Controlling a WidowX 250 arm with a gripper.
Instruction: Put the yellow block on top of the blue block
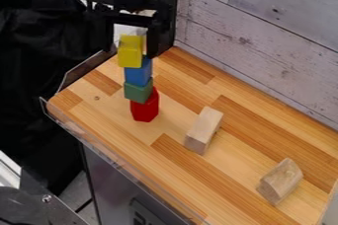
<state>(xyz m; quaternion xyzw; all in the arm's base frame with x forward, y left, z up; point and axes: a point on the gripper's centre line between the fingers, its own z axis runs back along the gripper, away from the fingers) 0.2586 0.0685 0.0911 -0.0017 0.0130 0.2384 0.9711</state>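
On the table (132,142), yellow block (130,51) surmounts blue block (138,75), placement apparently complete; end effector (130,52) unclenched, withdrawal outstanding.

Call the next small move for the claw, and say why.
Probably ease the claw straight up. The yellow block already sits on the blue block and the claw looks open around it; the green block and red block below line up unevenly, so a sideways nudge might topple everything.
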